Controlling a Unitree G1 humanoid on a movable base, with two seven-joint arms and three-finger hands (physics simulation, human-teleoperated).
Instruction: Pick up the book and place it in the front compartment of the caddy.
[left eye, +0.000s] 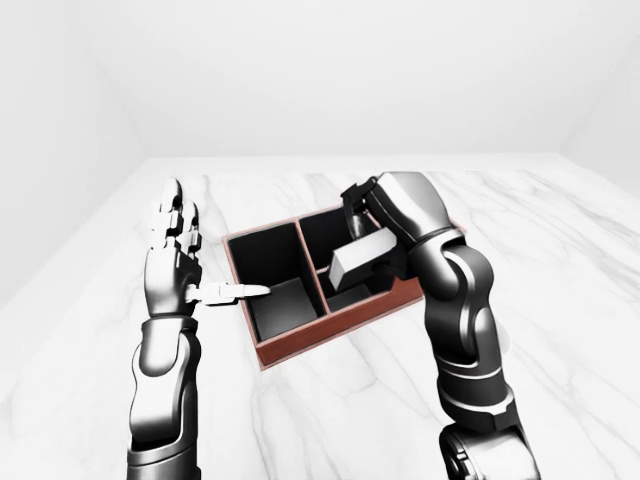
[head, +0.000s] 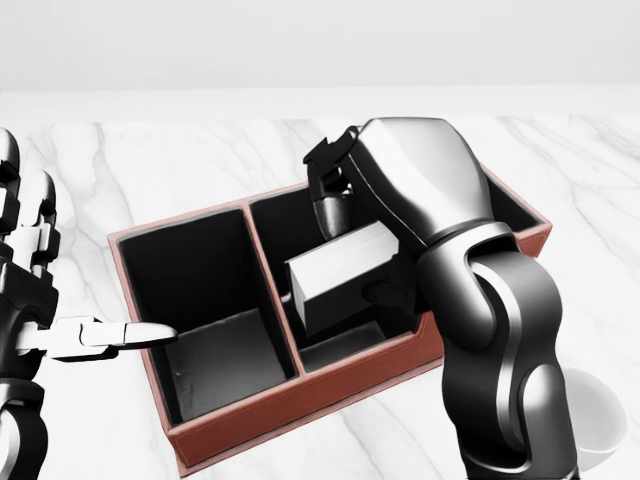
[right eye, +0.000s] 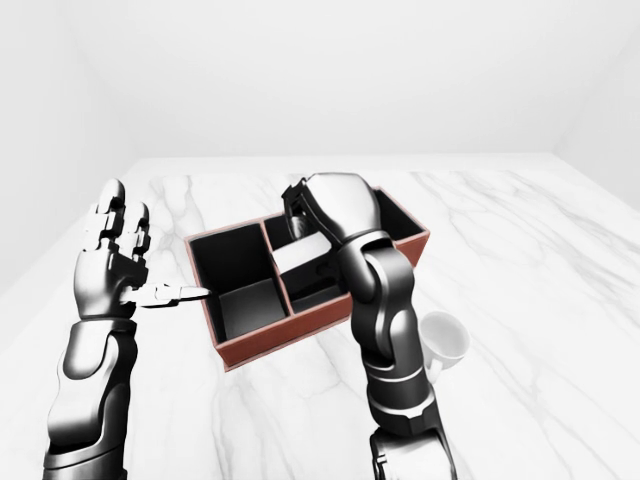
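White marble countertop (head: 180, 160) carries the red caddy (head: 300, 395); the right hand (head: 345, 215), fingers clamped around the book (head: 340, 275), tilts it above a middle compartment, while the left hand (head: 35, 290) stands splayed beside, holding nothing.

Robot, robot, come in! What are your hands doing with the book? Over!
Right hand shut on grey block-shaped book, held over red-walled caddy. Left hand open beside the caddy. Nothing blocking.

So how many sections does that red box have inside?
4 visible in the caddy: one tall at the head view's left, one at top middle, one at bottom middle under the book, one at right, mostly behind the right hand.
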